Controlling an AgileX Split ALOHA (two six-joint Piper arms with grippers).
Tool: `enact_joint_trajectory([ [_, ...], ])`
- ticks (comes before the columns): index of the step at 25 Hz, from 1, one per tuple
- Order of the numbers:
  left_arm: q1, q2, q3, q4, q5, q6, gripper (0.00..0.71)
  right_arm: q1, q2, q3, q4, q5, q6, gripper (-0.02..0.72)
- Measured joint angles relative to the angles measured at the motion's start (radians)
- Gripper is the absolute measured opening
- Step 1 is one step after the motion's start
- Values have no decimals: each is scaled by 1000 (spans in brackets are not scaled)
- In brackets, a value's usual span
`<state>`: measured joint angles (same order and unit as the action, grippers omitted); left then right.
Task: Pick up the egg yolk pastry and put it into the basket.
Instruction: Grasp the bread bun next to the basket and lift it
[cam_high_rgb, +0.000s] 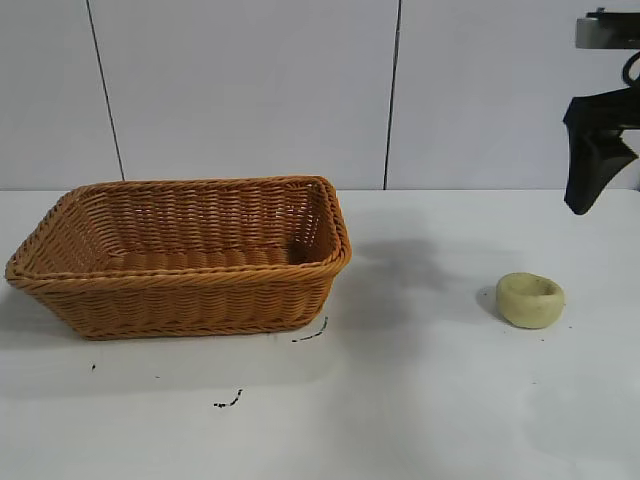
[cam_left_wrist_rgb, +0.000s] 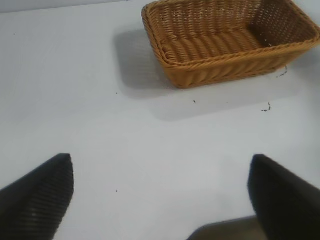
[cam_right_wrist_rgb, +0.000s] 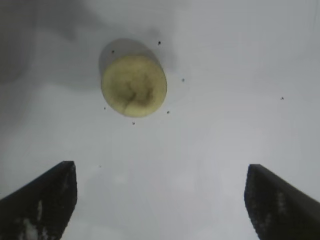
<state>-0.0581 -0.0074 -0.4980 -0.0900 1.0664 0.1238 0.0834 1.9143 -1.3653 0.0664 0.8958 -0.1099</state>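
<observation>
The egg yolk pastry, a small pale yellow puck with a dented top, lies on the white table at the right. It also shows in the right wrist view. The orange-brown wicker basket stands at the left and looks empty; it also shows in the left wrist view. My right gripper hangs high above the table, behind and to the right of the pastry. In its wrist view it is open and empty. My left gripper is out of the exterior view, open and empty over bare table away from the basket.
Small dark marks lie on the table in front of the basket. A white panelled wall stands behind the table. Bare white tabletop lies between the basket and the pastry.
</observation>
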Motion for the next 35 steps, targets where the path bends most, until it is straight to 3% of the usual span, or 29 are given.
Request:
enact_joint_trajectory([
  [4,0,0,0,0,0,0,695,0,77,-2,0,-57,-4,634],
  [16,0,0,0,0,0,0,695,0,230,-3,5,-133,-7,611],
  [20,0,0,0,0,0,0,695,0,230,-3,9,-133,-7,439],
  [23,0,0,0,0,0,0,695,0,229,-3,18,-132,-7,235],
  [25,0,0,0,0,0,0,695,0,228,-7,22,-121,-7,172],
  [31,0,0,0,0,0,0,695,0,168,-60,15,-40,-7,138],
  [35,0,0,0,0,0,0,695,0,82,-155,13,72,-7,137],
])
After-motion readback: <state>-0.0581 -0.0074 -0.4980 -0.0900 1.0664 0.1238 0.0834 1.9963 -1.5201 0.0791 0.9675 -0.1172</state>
